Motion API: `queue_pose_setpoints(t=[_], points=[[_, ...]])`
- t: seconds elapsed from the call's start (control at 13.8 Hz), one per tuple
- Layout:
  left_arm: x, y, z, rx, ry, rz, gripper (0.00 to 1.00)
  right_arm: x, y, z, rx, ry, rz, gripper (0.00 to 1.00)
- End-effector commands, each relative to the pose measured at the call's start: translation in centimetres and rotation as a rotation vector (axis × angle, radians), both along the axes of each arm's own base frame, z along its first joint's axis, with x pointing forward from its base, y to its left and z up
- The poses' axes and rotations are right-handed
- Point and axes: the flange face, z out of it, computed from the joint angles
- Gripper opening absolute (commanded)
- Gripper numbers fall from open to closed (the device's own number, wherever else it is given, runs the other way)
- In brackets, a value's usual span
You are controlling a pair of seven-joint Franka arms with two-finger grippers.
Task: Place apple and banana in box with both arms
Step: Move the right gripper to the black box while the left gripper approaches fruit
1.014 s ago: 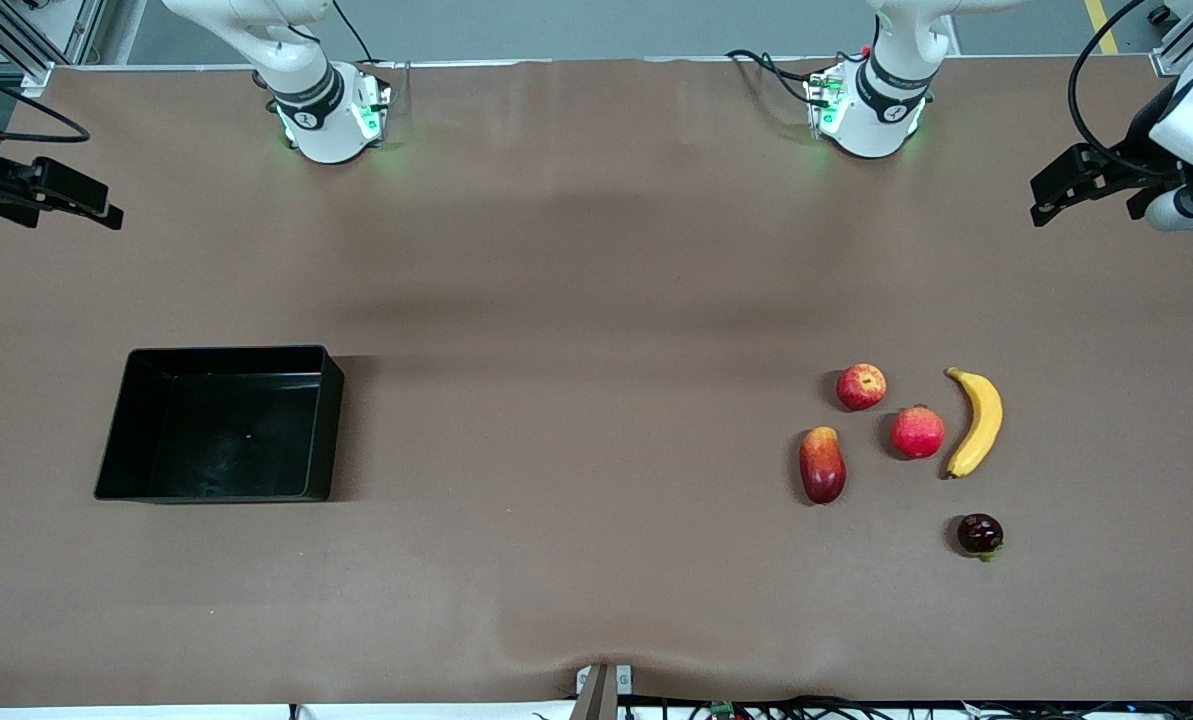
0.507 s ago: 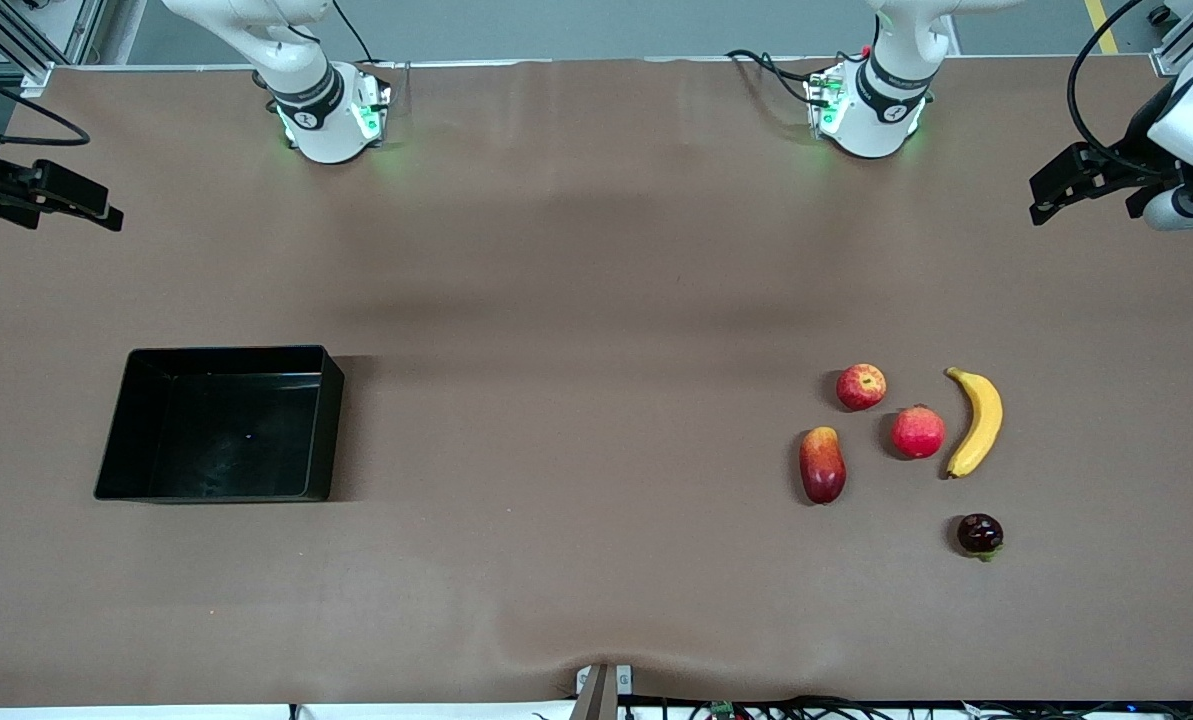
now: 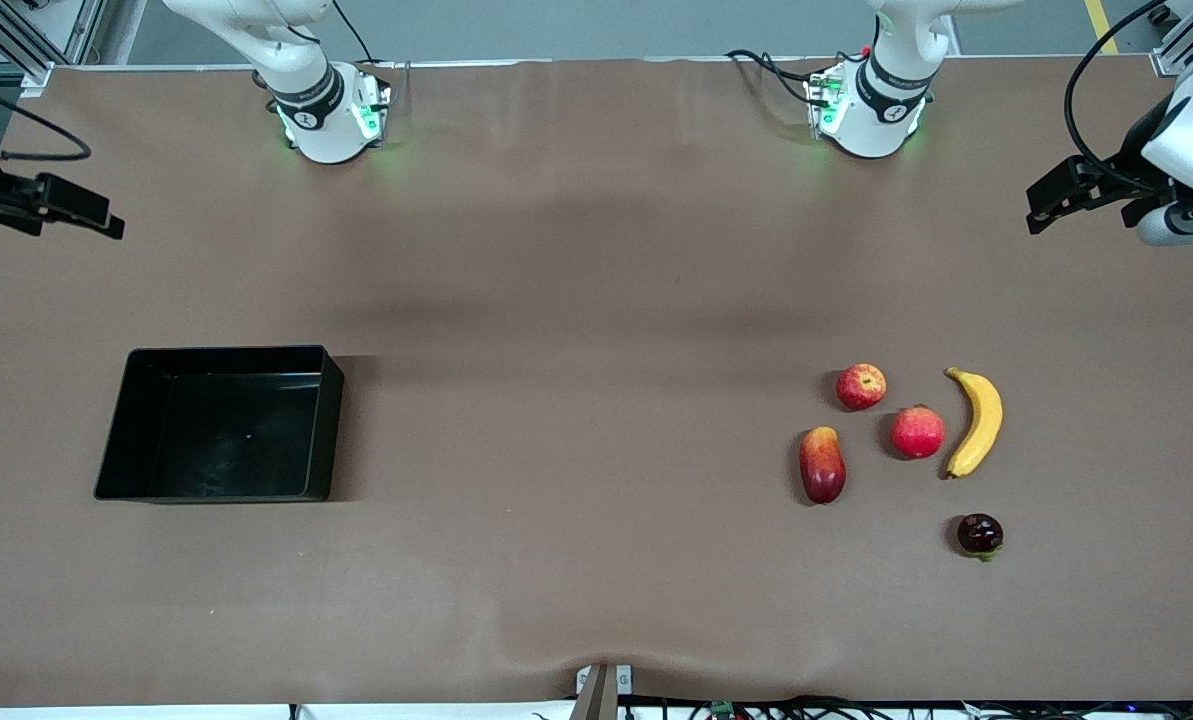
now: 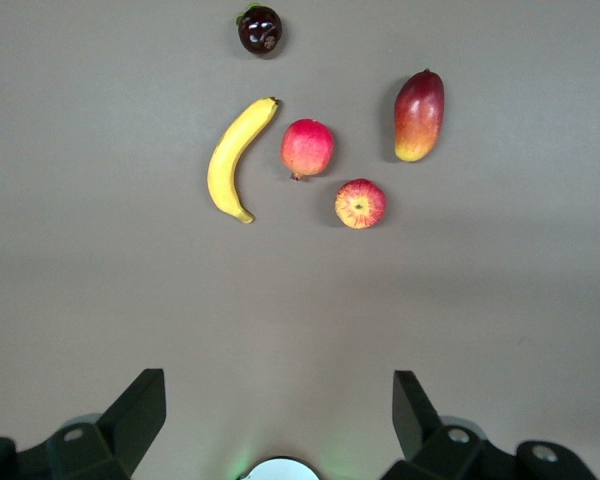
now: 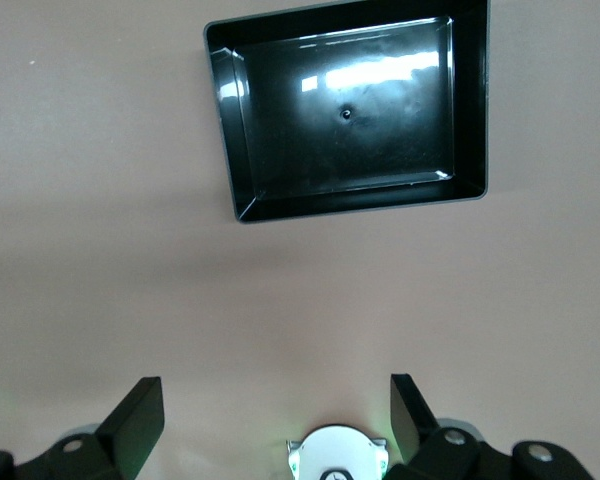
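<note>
The apple lies on the table toward the left arm's end, with the banana close by. Both show in the left wrist view: the apple and the banana. The black box stands empty toward the right arm's end and shows in the right wrist view. My left gripper is open and empty, high over the table's edge at its own end. My right gripper is open and empty, high over the edge at its own end.
A pinkish-red round fruit lies between the apple and the banana. A red-orange mango lies nearer to the front camera than the apple. A small dark fruit lies nearest to the camera. Both arm bases stand along the table's back edge.
Both grippers have shifted slightly over their ends of the table. The fruits and the box have not moved.
</note>
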Motion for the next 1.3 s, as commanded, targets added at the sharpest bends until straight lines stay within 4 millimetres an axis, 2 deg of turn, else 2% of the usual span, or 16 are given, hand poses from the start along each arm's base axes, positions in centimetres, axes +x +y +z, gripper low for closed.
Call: queue_pose_setpoints(t=[0.0,0.29,0.43,0.51,0.65,0.87,1.01,1.23], points=[[0.8,0.8,-0.2,-0.006,0.002,-0.003,1.0,0.6,-0.6,-2.8,-0.01,0.004,-0.014,1.0],[2.8,1.0,-2.1,-0.033,-0.022,0.002,1.0,1.5,-1.3,-5.8,-0.008,0.019,-0.026,1.0],[3.6,1.0,-3.9,-0.035,-0.016,-0.001,1.0,1.9,-3.1,-8.0,-0.004,0.051,-0.058,1.0],[4.0,1.0,-5.4,-0.034,-0.014,-0.003,1.0,2.0,-3.7,-9.5,0.004,0.076,-0.068,1.0],[4.4,1.1,-7.7,-0.033,-0.019,-0.003,1.0,2.4,-3.8,-11.1,0.007,0.089,-0.072,1.0],[5.2,2.9,-11.2,-0.033,0.012,0.028,1.0,2.3,-5.7,-15.0,0.005,0.055,-0.1,1.0],[6.1,4.2,-14.4,-0.025,-0.022,0.043,1.0,2.6,-6.6,-16.7,-0.001,0.015,-0.094,1.0],[7.3,6.3,-18.7,-0.033,-0.038,0.076,1.0,4.3,-9.0,-20.4,-0.024,-0.024,0.049,1.0]])
